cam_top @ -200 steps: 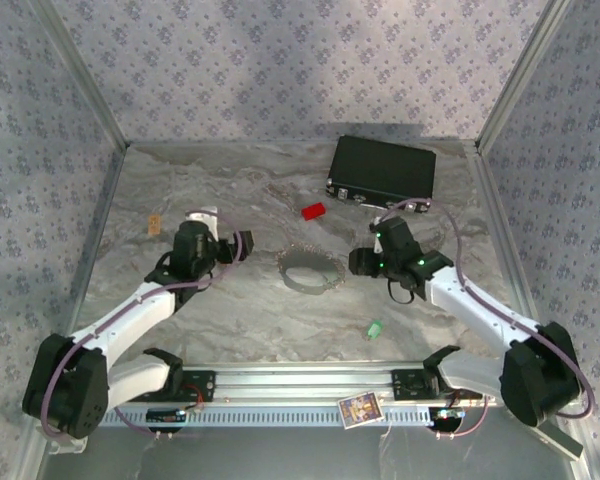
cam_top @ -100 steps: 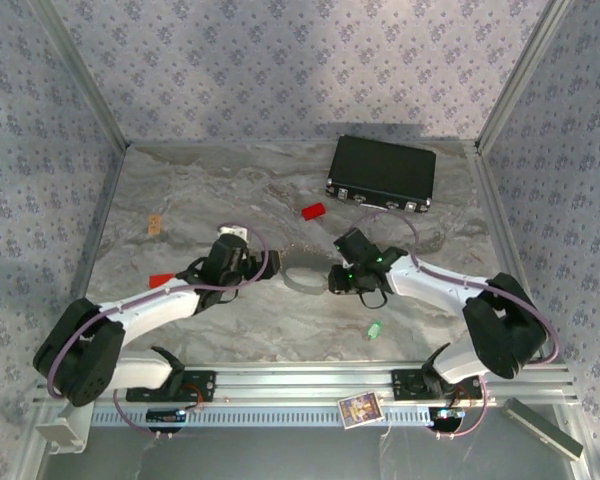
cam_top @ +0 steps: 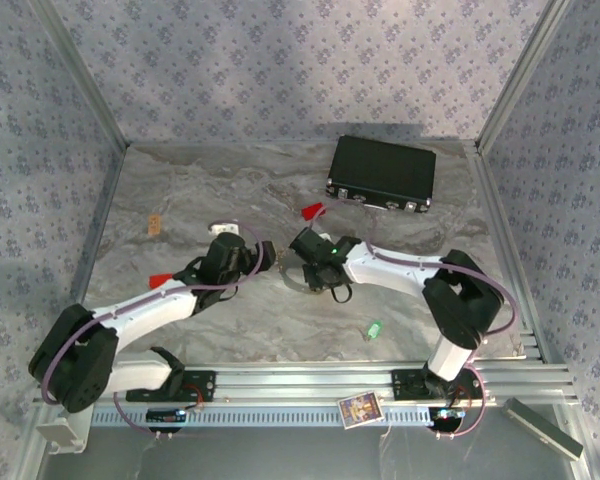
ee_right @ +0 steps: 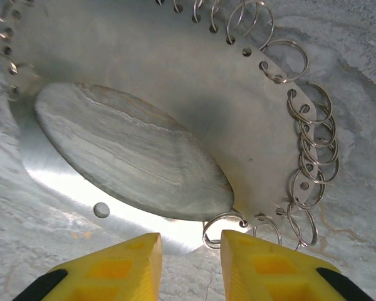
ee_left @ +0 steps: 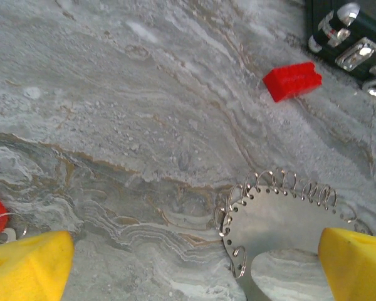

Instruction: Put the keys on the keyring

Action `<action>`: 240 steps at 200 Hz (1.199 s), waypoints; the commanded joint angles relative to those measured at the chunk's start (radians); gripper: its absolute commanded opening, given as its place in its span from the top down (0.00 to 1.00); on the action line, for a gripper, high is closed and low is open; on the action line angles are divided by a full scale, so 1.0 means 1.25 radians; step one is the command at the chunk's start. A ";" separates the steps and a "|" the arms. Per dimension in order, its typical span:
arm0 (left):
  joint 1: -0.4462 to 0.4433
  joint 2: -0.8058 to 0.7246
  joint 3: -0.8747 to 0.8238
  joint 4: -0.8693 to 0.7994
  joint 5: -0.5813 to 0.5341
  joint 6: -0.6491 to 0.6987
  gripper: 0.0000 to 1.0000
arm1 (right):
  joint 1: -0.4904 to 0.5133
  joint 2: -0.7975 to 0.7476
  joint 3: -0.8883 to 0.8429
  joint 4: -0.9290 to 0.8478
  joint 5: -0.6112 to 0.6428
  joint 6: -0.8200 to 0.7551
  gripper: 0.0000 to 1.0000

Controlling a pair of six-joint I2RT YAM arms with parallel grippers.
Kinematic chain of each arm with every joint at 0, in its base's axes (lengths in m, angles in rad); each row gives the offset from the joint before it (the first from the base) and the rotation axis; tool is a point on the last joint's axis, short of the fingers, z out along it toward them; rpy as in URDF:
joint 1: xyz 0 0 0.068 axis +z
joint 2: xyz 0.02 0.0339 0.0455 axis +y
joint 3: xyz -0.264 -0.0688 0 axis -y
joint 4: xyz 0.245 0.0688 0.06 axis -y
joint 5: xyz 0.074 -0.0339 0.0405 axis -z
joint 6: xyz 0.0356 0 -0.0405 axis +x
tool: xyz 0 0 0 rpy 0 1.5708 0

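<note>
Red key loose at far left. Your left gripper is spread wide and empty. Keyring flat at table centre, your right gripper half-spread at its rim, pinching nothing. Green key loose at right. You've threaded neither.

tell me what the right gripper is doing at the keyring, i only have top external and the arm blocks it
observer: the right gripper is at the rim of the keyring, jaws a narrow gap apart
operator: is it a plain hoop
observer: no, a flat metal plate with a big hole, small split rings threaded along its rim
operator: left gripper open
observer: yes, the left gripper is wide open, facing the keyring
</note>
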 commanded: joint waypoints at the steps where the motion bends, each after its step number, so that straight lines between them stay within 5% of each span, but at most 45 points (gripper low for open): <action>1: -0.004 -0.036 -0.012 -0.013 -0.045 -0.034 0.00 | 0.015 0.039 0.043 -0.096 0.075 0.034 0.69; 240: -0.005 -0.074 -0.027 -0.025 -0.075 -0.037 0.00 | 0.040 0.148 0.132 -0.213 0.141 0.059 0.77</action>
